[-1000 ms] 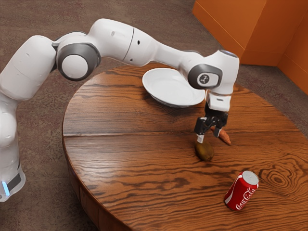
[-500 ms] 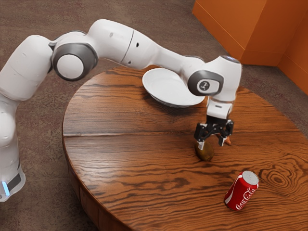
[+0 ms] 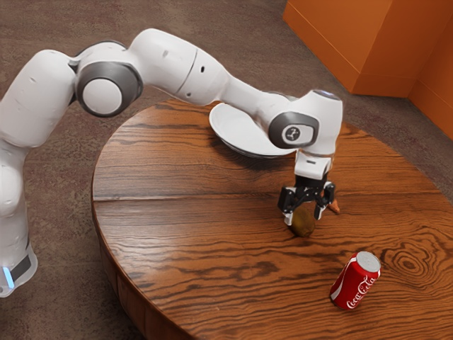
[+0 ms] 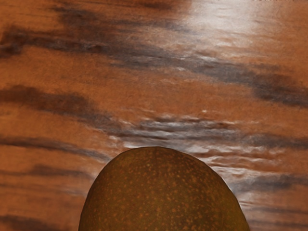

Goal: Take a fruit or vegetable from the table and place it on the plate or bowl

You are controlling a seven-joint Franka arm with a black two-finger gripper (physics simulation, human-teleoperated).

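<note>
Brown fruit [image 3: 304, 227] now sits inside the wide-open gripper [image 3: 304, 217], which has come down around it, gripping nothing.

Red Coca-Cola can [image 3: 355, 281] sits in the lower right of the frame, standing upright with its silver top end facing up. It's on a round wooden table [image 3: 184, 234] with dark, streaky grain, same boards up close in the wrist view [image 4: 144, 72]. Big orange wall [image 3: 382, 42] fills the upper right corner, and brownish carpet floor [image 3: 56, 28] runs across the top left.
</note>
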